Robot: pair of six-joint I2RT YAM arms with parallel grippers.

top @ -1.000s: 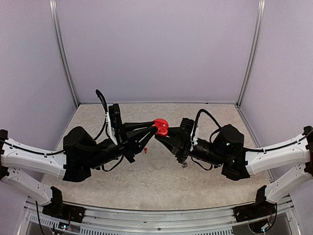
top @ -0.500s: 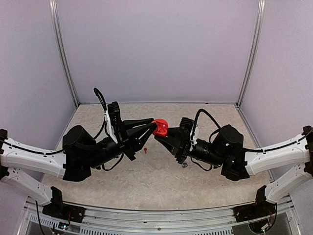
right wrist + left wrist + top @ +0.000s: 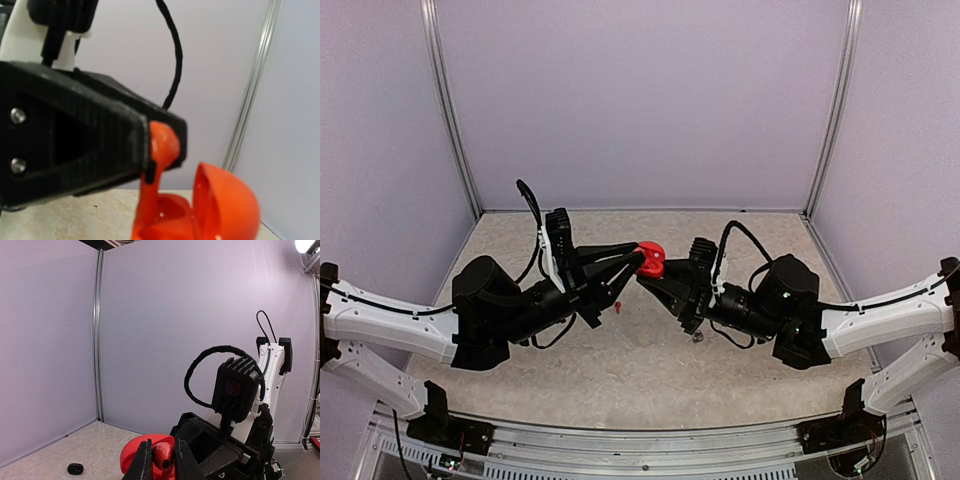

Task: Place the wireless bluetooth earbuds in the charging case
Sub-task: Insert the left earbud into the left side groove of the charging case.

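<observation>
Red earbud [image 3: 162, 456]: pinched stem-down between left gripper [image 3: 163, 445]'s narrow fingers.
Red case [image 3: 225, 210]: held open and aloft in right gripper [image 3: 645, 275]'s closed fingers, likely so the bud can drop in.

Above the surface [image 3: 650, 375], the left hand [image 3: 638, 263] and right hand [image 3: 648, 275] meet tip to tip, the left's earbud [image 3: 162, 455] reaching into the right's charging case [image 3: 652, 257]. Another earbud [image 3: 618, 303] lies below.

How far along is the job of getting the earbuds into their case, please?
Done: the red clamshell charging case is open, held by the right fingers. In hand: the left fingers pinch a small red earbud at its well, not yet seated. Left: seating it; another small red piece lies on the speckled table.
</observation>
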